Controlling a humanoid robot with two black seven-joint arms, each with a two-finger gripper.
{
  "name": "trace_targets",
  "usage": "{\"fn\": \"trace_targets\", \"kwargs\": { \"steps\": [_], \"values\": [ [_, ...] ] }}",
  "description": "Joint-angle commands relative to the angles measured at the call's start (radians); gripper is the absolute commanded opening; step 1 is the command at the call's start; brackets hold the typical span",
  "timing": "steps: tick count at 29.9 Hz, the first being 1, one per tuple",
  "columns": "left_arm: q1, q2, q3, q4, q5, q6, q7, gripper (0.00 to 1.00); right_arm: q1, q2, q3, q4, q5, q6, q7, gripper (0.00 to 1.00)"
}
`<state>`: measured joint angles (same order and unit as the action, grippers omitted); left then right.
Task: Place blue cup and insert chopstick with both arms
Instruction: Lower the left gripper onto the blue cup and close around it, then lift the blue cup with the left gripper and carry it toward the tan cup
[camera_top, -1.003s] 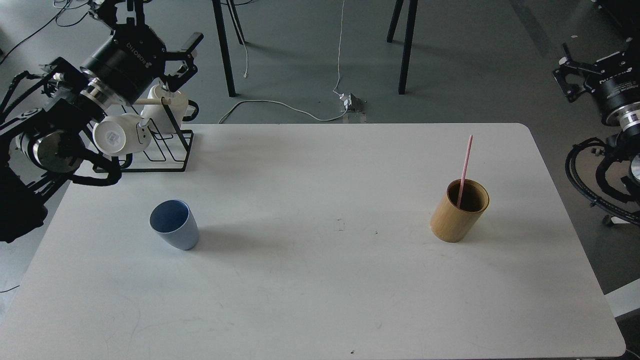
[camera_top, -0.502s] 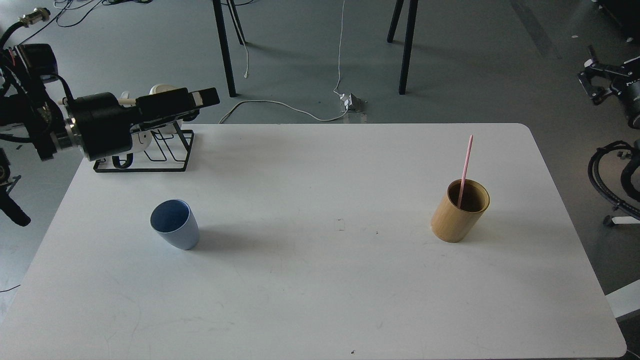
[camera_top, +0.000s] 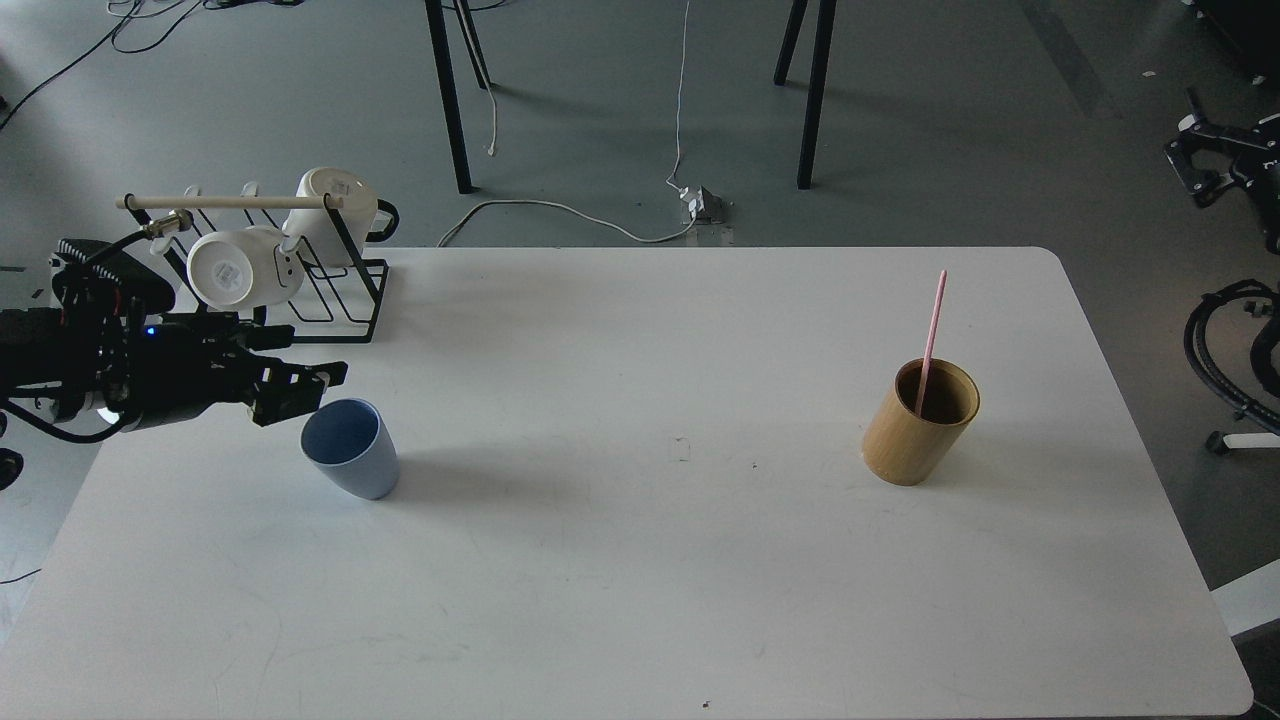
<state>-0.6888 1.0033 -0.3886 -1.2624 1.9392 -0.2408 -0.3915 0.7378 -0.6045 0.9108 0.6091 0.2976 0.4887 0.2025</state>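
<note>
The left arm (camera_top: 90, 375) is cut off by the left edge of the frame, so only its forward part shows. Its gripper (camera_top: 300, 388), at mid left, is dark and seen nearly side-on; its two fingers cannot be told apart. The right arm (camera_top: 1235, 250) is cut by the right edge, and its gripper (camera_top: 1195, 160), at upper right, is small and dark, its stance unreadable. The lower end of the chopstick (camera_top: 930, 335) is hidden inside the bamboo cylinder (camera_top: 915, 425), right of centre.
</note>
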Motion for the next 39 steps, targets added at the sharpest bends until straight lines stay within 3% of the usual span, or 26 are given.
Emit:
{"fn": "trace_targets", "kwargs": {
  "steps": [1,8,12,15,17,26,31,37,39],
  "values": [
    [0.005,-0.034,0.034,0.06,0.007,0.0,-0.012,0.69,0.0,0.0,0.0,0.0,0.0,0.0,0.0,0.99],
    [0.003,-0.101,0.077,0.164,0.067,0.011,-0.009,0.61,0.0,0.0,-0.001,0.0,0.0,0.0,0.0,0.99],
    [0.0,-0.126,0.077,0.19,0.075,0.009,-0.009,0.44,0.0,0.0,-0.003,-0.002,0.0,0.0,0.0,0.99],
    [-0.003,-0.132,0.077,0.195,0.07,-0.002,-0.01,0.17,-0.001,-0.003,-0.003,-0.002,0.0,0.0,0.0,0.99],
    [-0.003,-0.138,0.077,0.196,0.073,-0.006,-0.012,0.12,-0.001,-0.005,-0.003,-0.002,0.0,0.0,0.0,0.99],
    [-0.011,-0.15,0.077,0.195,0.075,-0.006,-0.017,0.04,-0.001,-0.005,-0.001,-0.002,0.0,0.0,0.0,0.99],
    [-0.076,-0.15,0.076,0.164,0.072,-0.023,-0.044,0.02,0.0,-0.006,0.0,-0.002,0.0,0.0,0.002,0.99],
    [-0.263,-0.166,0.073,0.029,0.073,-0.233,-0.034,0.01,0.017,-0.006,-0.001,0.0,0.0,0.0,0.0,0.99],
    [-0.322,-0.221,0.074,-0.02,0.075,-0.248,-0.009,0.01,0.031,-0.008,-0.001,-0.002,0.0,0.0,0.0,0.99]
  ]
}}
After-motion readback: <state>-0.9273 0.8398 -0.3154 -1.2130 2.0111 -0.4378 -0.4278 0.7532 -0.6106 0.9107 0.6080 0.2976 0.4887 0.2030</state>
